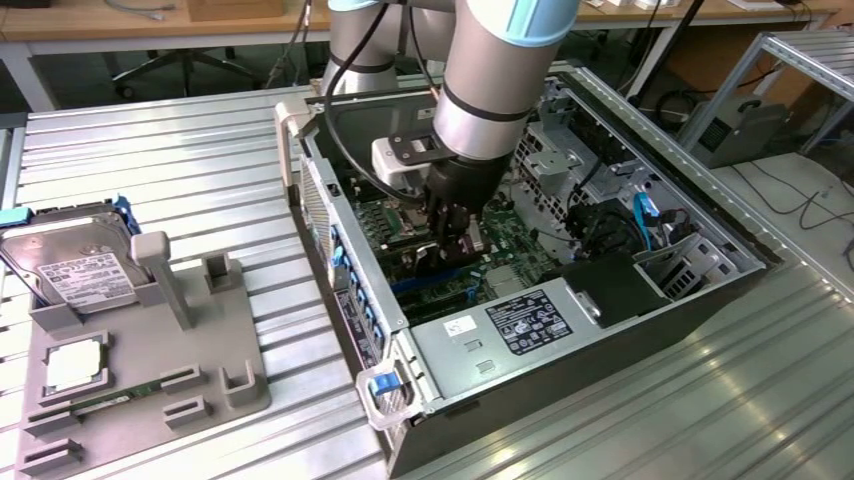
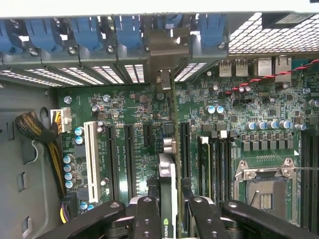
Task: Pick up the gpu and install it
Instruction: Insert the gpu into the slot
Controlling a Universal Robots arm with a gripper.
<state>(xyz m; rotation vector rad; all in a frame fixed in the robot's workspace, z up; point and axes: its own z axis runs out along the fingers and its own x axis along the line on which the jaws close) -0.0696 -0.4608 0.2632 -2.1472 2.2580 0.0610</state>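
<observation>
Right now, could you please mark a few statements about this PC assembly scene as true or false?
1. The end effector is inside the case. True.
2. The end effector is shut on the gpu. True.
3. The hard drive lies inside the case. False: the hard drive stands in the fixture outside the case, on the exterior view's left.
4. The end effector holds the RAM stick. False: the RAM stick lies in the fixture.
</observation>
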